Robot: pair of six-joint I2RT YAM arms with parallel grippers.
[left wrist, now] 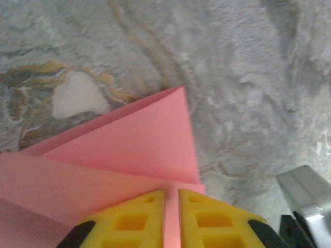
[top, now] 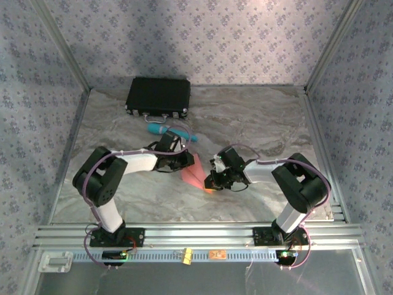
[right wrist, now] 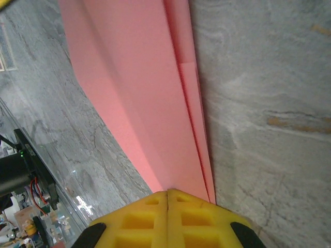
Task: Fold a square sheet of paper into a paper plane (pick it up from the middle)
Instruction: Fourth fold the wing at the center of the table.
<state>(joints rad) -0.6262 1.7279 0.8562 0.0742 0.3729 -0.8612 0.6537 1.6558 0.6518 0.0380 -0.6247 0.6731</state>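
The square sheet of paper (top: 195,173) is salmon pink and folded into a narrow creased shape on the marble table between my two grippers. In the left wrist view the folded paper (left wrist: 134,144) lies with a triangular flap on top. My left gripper (left wrist: 171,194) sits over its near edge with a thin slit between the yellow fingers and pink showing through; it stands at the paper's upper left (top: 187,161). My right gripper (right wrist: 167,192) has its tips pressed together on the end of the long folded paper (right wrist: 145,93); it is at the paper's lower right (top: 210,183).
A black case (top: 158,96) lies at the back left of the table. A teal cylinder (top: 174,131) lies just behind the left arm's wrist. Aluminium rails (top: 196,233) run along the near edge, and patterned walls close in the sides and back.
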